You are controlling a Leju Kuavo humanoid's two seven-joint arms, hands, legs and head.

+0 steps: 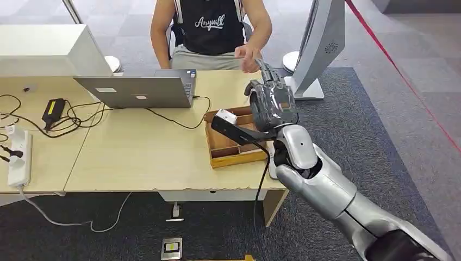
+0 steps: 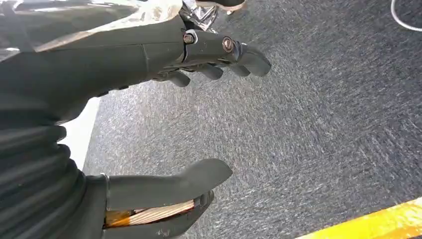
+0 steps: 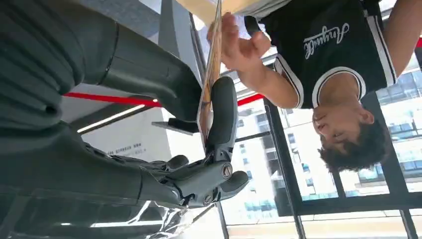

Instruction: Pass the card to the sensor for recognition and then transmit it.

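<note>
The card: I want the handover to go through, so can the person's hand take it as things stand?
Probably yes. The person's hand is already at the far edge of the card, which the right hand holds up; nothing lies between.

Legible text: one item
White script "Anywell" on the chest of the person's black shirt; spelling uncertain.

Head view high, facing down over desk; right wrist close, inverted; left wrist floorward.

The right hand is raised above the wooden tray, meeting a person's hand.
</note>
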